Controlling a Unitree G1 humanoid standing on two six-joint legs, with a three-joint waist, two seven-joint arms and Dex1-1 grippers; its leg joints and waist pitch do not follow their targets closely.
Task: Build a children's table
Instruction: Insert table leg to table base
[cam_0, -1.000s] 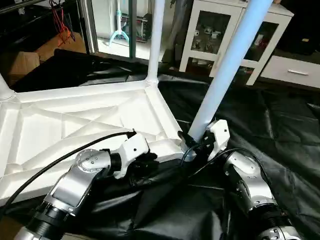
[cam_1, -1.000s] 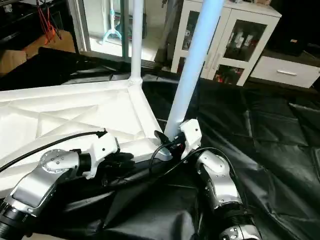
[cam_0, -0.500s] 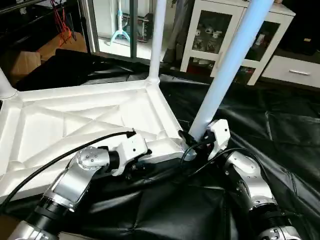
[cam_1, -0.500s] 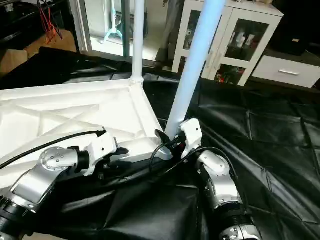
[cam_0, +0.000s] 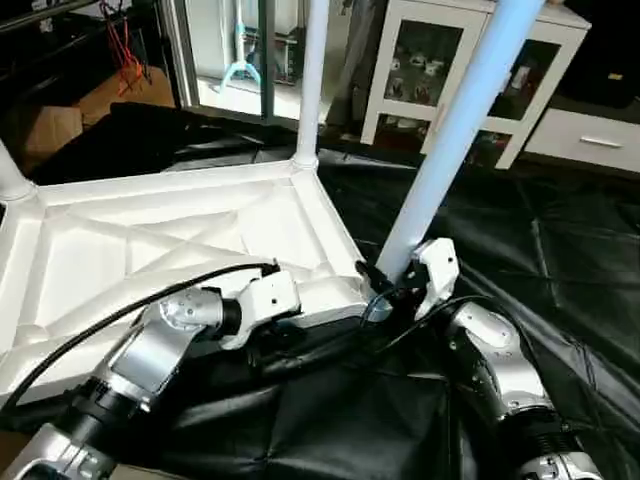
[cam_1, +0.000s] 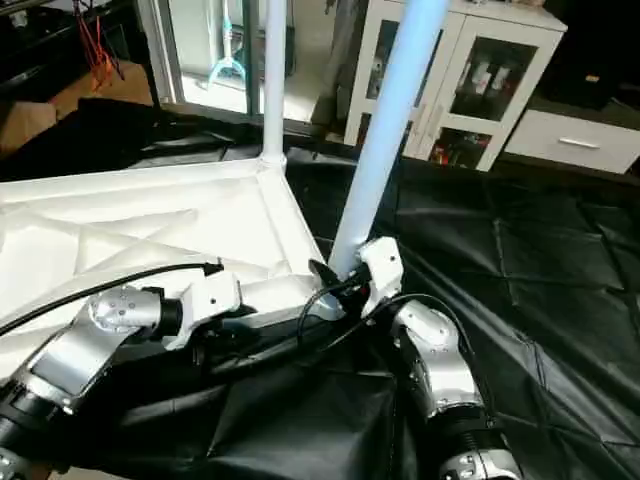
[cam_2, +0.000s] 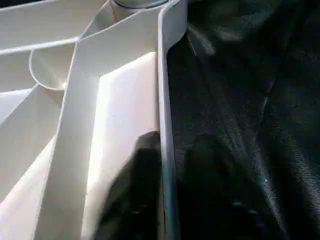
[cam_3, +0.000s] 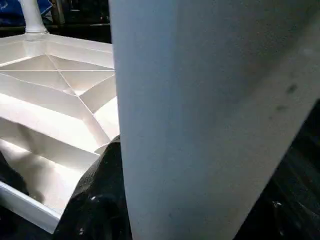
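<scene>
The white tabletop (cam_0: 180, 240) lies upside down on a black sheet (cam_0: 520, 250) on the floor, its X-ribbed underside facing up. One white leg (cam_0: 310, 80) stands upright in the far corner socket; another leg (cam_0: 450, 130) leans at the near corner. The right gripper (cam_0: 385, 285) has its fingers clamped on that leaning leg's base. The left gripper (cam_0: 275, 335) sits at the tabletop's near edge — one dark finger (cam_2: 135, 195) inside the rim, one outside, pinching it. A white cabinet (cam_0: 450, 70) stands behind.
</scene>
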